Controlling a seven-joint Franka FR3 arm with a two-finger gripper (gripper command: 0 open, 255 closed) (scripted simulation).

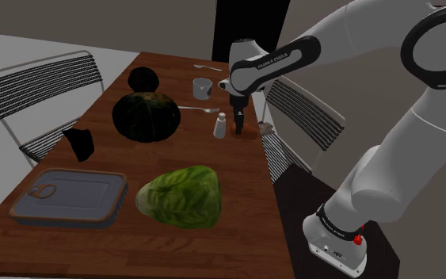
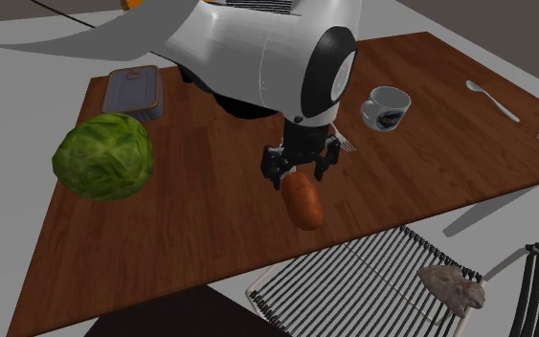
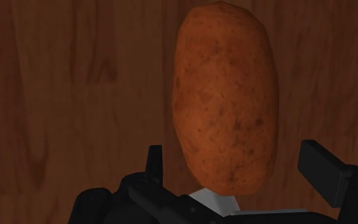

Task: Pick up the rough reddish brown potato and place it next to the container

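**Reddish-brown spud lying loose, fingers wide open around it**

Shoulder view: the gripper (image 1: 238, 120) hangs low over the wooden table (image 1: 213, 246), close to the table's right edge and just beside a small white shaker (image 1: 220, 125). The container (image 1: 66, 196), a flat grey tin with a pull ring, sits at the near left end, well apart from the gripper. A green cabbage (image 1: 180, 196) is right beside it, and a dark green squash (image 1: 146, 117) is further up the table. I can't really make out the potato from here.

Second exterior view: here the potato (image 2: 303, 201) is plain to see, an orange-brown oval lying flat on the wood near the table edge by a slatted chair (image 2: 353, 287). The gripper is right over its far end. The container is off in the far left corner with the cabbage in front of it, and a white mug (image 2: 385, 105) sits off to the right.

Wrist view: this one shows the skin up close, rough and reddish brown with little dark speckles. The two black fingers (image 3: 154, 162) stand wide apart either side of the potato's near end. There's bare wood showing on both sides, so nothing is gripped.
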